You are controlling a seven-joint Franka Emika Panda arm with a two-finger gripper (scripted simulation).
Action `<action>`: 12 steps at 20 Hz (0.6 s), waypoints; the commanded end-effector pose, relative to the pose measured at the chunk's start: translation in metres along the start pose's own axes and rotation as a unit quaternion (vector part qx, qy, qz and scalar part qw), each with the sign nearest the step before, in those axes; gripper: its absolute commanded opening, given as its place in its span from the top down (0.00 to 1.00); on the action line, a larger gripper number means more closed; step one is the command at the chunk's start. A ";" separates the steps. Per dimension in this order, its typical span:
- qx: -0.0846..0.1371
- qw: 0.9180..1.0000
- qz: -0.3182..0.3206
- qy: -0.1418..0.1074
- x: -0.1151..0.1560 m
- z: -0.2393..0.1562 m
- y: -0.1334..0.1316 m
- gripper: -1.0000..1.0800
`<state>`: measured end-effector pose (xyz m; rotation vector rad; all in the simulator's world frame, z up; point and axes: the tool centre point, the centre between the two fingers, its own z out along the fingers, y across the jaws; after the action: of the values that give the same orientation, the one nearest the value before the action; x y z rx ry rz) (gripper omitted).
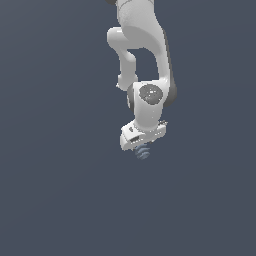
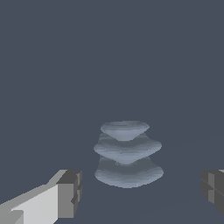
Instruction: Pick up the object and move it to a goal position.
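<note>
Arm [image 1: 142, 45]: white, reaching down from the top of the exterior view, wrist joint bent over the dark grey floor [image 1: 50, 190].

Gripper [image 1: 142, 148]: hangs directly over the object, head tilted slightly in the exterior view; its fingers are hard to make out there (the head hides most of them).

Fingers [image 2: 70, 192]: in the wrist view two grey pads show, one on each side of the frame, set wide apart with a clear gap to the object on both sides; nothing touches them.

Object [image 1: 143, 152]: small blue-grey stack-like lump, just below the head in the exterior view and partly covered by it. In the wrist view the object [image 2: 127, 154] reads as three rounded tiers, widest at the lower ones, narrowest at the far one, with paler bands on each tier.

Object position: between the two pads' lines, roughly centred in the gap, a little beyond the pad tips in the wrist view. Whether it rests on the floor I cannot tell (no shadow or contact edge is clear).

Floor: plain, flat, uniform dark grey-blue in both views.
</note>
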<state>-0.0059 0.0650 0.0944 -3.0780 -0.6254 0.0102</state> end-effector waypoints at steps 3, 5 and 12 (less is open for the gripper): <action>-0.001 1.000 -0.021 0.003 0.002 0.004 -0.005 0.04; -0.001 1.000 -0.022 0.003 0.002 0.005 -0.005 0.04; -0.001 1.000 -0.021 0.003 0.001 0.018 -0.005 0.04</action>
<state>-0.0063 0.0699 0.0821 -3.0655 -0.6873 -0.0002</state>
